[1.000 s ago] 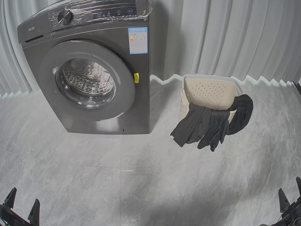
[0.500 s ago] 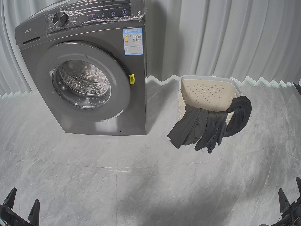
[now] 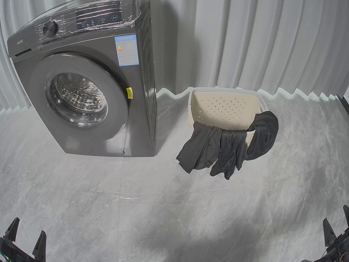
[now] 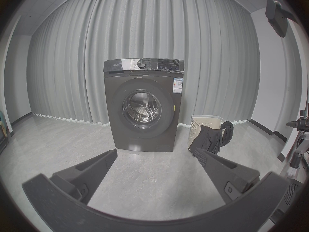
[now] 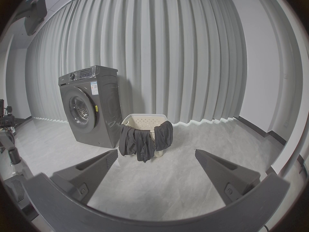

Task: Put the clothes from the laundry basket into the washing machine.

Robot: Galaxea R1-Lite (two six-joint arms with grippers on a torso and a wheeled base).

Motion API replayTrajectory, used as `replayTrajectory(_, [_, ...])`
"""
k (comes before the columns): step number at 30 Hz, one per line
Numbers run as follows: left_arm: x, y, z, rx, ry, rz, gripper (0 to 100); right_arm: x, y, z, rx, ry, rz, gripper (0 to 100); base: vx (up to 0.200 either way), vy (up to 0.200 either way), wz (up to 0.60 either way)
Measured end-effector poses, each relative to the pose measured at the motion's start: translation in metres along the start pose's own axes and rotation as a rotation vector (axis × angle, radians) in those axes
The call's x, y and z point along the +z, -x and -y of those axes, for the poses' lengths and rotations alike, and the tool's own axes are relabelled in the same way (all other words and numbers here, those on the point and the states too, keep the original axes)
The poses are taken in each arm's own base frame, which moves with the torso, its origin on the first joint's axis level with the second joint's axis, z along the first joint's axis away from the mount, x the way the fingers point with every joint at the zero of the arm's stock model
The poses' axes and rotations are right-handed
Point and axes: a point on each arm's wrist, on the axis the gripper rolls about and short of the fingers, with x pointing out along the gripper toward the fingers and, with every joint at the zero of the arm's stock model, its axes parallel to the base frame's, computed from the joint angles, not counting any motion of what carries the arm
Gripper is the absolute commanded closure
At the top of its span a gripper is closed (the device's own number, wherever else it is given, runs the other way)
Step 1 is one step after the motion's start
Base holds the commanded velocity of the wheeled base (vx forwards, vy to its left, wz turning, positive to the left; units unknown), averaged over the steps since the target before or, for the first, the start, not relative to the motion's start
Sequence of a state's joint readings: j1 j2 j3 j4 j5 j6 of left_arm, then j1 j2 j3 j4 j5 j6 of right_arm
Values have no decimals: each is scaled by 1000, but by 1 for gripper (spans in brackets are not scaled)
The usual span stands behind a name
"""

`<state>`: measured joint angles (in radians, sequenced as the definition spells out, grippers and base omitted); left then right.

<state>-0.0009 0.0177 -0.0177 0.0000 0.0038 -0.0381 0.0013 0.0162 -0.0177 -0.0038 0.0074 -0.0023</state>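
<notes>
Clothes (image 3: 203, 146) hang well apart from the right gripper (image 3: 335, 214).

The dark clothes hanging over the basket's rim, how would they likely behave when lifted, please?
Probably floppy: the dark clothes sag in folds over the laundry basket rim. Likely light, yet trailing ends may snag and tip the basket.

The washing machine (image 3: 140, 91), left, has a dark grey metallic-looking shell with a satin sheen. Crinkled clear plastic film (image 3: 127, 14) shines over its control panel (image 3: 96, 19), and its door glass (image 3: 77, 99) is glossy. The laundry basket (image 3: 227, 106) to the right is matt cream perforated plastic. The clothes (image 3: 218, 148) over its near rim are dark matt cloth. The floor (image 3: 181, 215) is smooth, faintly shiny stone-look tile.
</notes>
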Motion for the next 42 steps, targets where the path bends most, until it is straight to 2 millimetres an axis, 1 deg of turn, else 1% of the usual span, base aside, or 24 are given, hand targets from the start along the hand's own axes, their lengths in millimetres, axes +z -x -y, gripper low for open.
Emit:
replayTrajectory(18, [0, 0, 0, 0, 0, 0, 0, 0, 0, 0, 0, 0, 0, 0, 0, -200, 0])
replayTrajectory(30, [0, 0, 0, -1, -1, 0, 0, 0, 0, 0, 0, 0, 0, 0, 0, 0, 0])
replayTrajectory(42, [0, 0, 0, 0, 0, 0, 0, 0, 0, 0, 0, 0, 0, 0, 200, 0, 0])
